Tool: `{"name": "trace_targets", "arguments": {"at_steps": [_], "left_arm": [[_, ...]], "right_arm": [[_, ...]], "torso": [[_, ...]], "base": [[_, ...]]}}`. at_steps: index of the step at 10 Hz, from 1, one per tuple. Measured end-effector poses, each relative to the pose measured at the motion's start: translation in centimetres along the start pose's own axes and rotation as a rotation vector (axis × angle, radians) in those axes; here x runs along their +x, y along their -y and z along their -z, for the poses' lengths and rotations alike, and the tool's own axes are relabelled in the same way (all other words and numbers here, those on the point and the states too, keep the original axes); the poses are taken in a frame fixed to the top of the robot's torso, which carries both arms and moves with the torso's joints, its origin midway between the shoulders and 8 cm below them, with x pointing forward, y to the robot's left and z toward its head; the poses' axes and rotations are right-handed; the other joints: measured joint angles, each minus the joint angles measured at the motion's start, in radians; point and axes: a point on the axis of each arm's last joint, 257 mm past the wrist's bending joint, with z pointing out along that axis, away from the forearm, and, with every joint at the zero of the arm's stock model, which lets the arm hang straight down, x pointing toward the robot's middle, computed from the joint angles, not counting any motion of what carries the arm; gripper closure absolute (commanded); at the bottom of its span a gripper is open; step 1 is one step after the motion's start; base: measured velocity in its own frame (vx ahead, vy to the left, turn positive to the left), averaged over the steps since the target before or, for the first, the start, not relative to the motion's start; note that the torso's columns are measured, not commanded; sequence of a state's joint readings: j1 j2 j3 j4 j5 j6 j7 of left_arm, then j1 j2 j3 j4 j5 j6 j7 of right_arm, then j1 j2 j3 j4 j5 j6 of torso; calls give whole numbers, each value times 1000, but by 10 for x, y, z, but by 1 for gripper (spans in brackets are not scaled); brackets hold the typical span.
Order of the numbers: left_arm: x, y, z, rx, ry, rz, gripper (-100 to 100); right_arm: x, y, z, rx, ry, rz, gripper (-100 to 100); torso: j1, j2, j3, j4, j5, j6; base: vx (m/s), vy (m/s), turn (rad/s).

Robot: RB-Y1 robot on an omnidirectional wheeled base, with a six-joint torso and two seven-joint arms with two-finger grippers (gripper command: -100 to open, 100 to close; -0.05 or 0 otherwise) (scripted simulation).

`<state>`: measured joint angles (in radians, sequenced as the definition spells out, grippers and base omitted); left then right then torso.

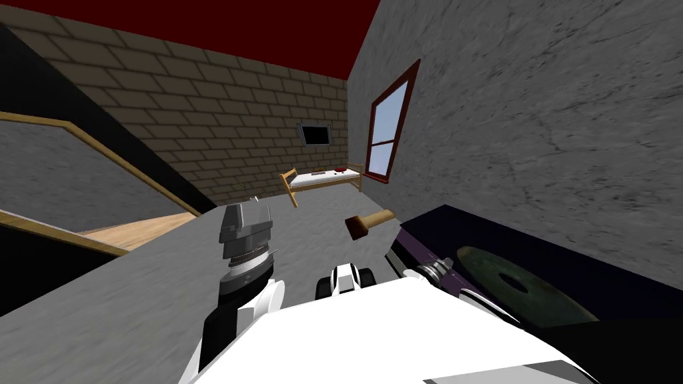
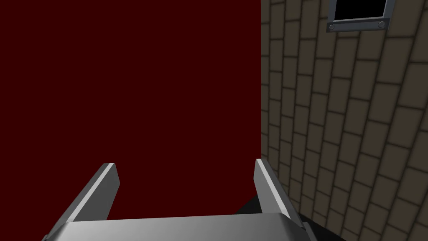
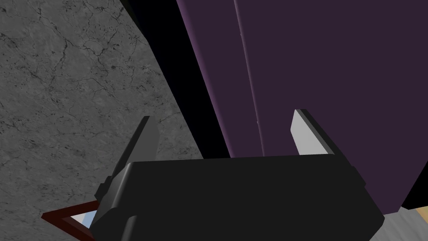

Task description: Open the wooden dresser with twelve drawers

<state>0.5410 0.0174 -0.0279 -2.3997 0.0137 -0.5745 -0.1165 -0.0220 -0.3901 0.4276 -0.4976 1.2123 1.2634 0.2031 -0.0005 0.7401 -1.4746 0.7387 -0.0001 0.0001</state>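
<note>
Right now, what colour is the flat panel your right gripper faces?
Dark purple: the flat panel shows best in the right wrist view, beyond the right gripper.

The bed (image 1: 323, 179) stands against the far wall, below a framed opening (image 1: 315, 134) set in that wall and just left of the window (image 1: 390, 127) in the side wall. Nearer than the bed, a wooden-handled tool (image 1: 368, 223) lies between it and the cabinet (image 1: 467, 230), which runs along the window's wall with a round disc (image 1: 520, 287) on top. Well left of the bed, a rail (image 1: 100, 143) borders the floor.
</note>
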Motion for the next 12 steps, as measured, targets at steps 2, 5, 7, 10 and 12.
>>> {"name": "trace_targets", "arguments": {"at_steps": [2, 5, 7, 10, 12], "left_arm": [[0, 0, 0, 0, 0, 0, 0], [0, 0, 0, 0, 0, 0, 0], [0, 0, 0, 0, 0, 0, 0], [0, 0, 0, 0, 0, 0, 0], [0, 0, 0, 0, 0, 0, 0]], "right_arm": [[8, 2, -1, 9, -40, -2, -100], [22, 6, 0, 33, -115, -4, -100], [31, 7, 2, 41, -162, -7, -100], [45, 11, 6, 56, -231, -10, -100], [54, 12, 8, 60, -276, -16, -100]], "torso": [[1, -1, -1, -1, 0, -1], [0, -2, -1, 0, 0, 0], [1, -4, -3, -1, 0, -1], [-1, -1, -1, 0, 0, -1], [2, -4, -2, -1, 0, 1]], "base": [[-113, -45, 297], [-118, -48, 246], [-110, -32, 284], [-92, -42, 232], [-37, -1, 0]]}}
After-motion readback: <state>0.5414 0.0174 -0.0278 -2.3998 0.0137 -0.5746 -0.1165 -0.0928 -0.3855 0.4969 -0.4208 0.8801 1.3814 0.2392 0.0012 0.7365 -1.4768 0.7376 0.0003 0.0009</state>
